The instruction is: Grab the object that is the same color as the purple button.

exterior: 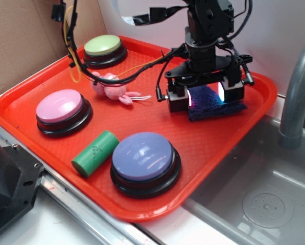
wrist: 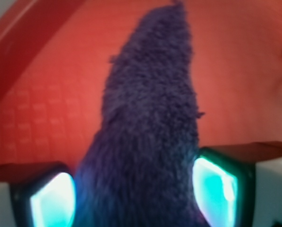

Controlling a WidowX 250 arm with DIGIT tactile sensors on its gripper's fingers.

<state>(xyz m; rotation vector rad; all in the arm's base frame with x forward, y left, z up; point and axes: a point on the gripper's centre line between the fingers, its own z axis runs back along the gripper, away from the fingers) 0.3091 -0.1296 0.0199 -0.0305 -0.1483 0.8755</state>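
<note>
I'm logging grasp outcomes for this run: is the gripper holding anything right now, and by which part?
No, nothing yet. The gripper straddles the purple cloth at its wide end, one pad on either side, but it still lies on the tray.

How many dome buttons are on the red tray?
3. The green button sits at the tray's far corner, the pink button at the left, and the purple button nearest the camera. None looks hidden.
</note>
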